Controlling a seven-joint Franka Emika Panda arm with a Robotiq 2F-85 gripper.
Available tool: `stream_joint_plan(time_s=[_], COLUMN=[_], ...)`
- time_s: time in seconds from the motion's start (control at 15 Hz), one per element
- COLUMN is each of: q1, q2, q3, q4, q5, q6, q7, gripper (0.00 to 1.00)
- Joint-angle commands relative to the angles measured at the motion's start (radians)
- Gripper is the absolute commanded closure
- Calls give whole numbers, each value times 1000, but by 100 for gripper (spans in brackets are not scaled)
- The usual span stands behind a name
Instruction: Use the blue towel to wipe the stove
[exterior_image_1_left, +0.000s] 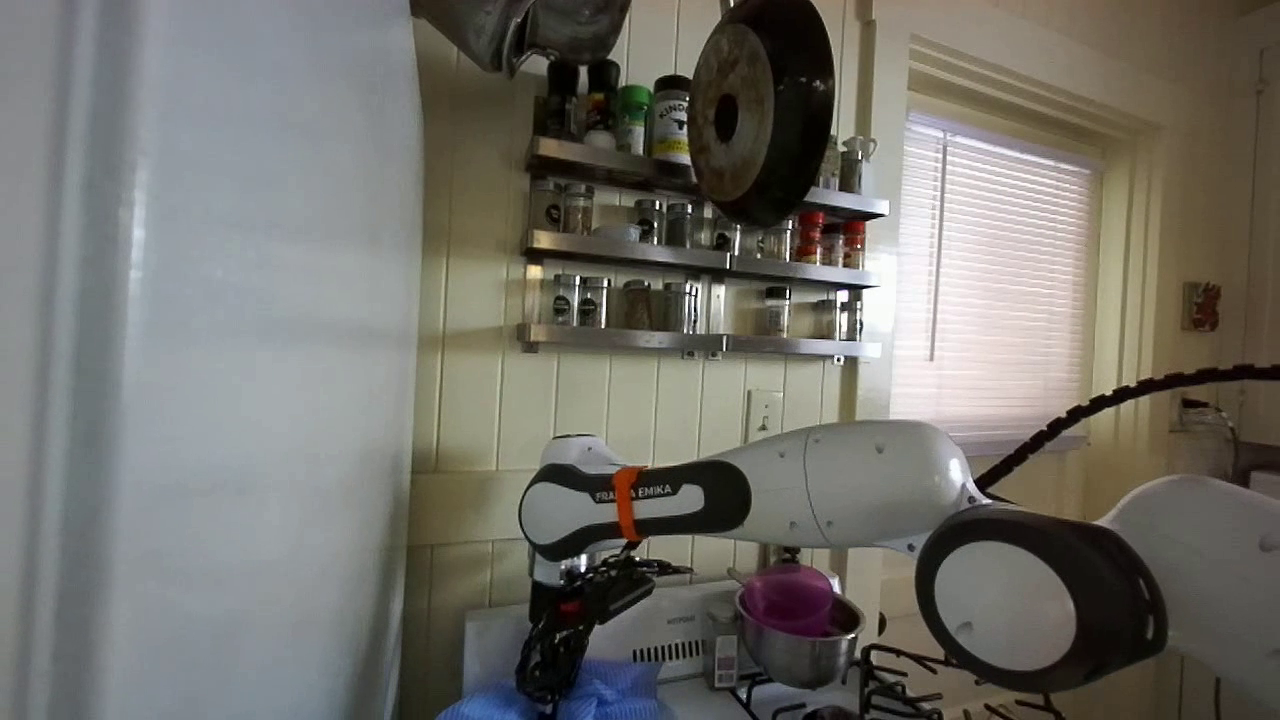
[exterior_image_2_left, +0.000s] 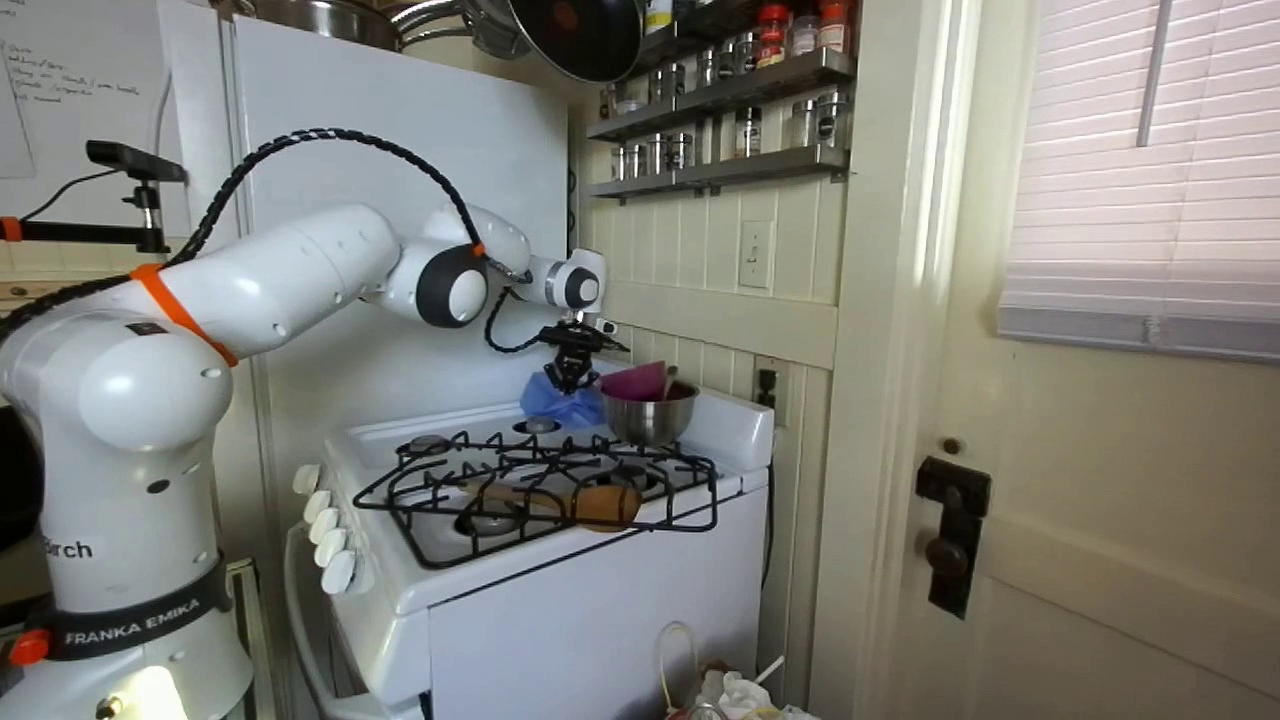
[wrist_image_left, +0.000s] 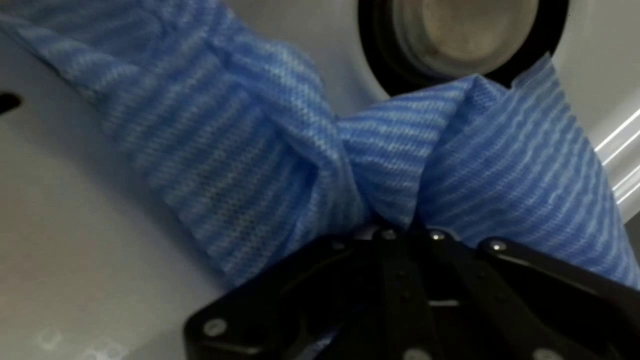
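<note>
The blue striped towel (wrist_image_left: 215, 170) is bunched up and spread to both sides of my gripper (wrist_image_left: 411, 231) in the wrist view. The fingers are closed together on a pinched fold of it; the fingertips are hidden in the cloth. In both exterior views the gripper (exterior_image_1_left: 548, 685) (exterior_image_2_left: 572, 382) points down at the back corner of the white stove (exterior_image_2_left: 590, 600), with the towel (exterior_image_1_left: 615, 688) (exterior_image_2_left: 552, 402) beneath and around it. The towel lies on or just above the white stovetop (wrist_image_left: 125, 270), beside a round burner (wrist_image_left: 465, 35). Exact contact cannot be told.
A steel pot (exterior_image_2_left: 650, 425) holding a purple bowl (exterior_image_2_left: 635, 382) stands close beside the gripper. Black grates (exterior_image_2_left: 500, 480) are stacked on the stove, with a wooden utensil (exterior_image_2_left: 605, 505) among them. A tall white panel (exterior_image_1_left: 250, 350) flanks the stove. Spice shelves (exterior_image_1_left: 630, 338) and a pan (exterior_image_1_left: 800, 110) hang above.
</note>
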Motion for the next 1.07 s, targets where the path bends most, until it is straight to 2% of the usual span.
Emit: stream_joint_plan(time_s=[0.0, 0.2, 0.53, 0.8, 1.0], q1=[2, 3, 53, 108, 104], q2=[4, 8, -15, -53, -112], q3=[0, 0, 0, -19, -32], q4=[10, 18, -51, -156, -269], q5=[0, 0, -1, -11, 4], q6=[-4, -10, 79, 159, 206], q7=[-4, -11, 116, 295, 427], gripper=[96, 99, 99, 99, 99])
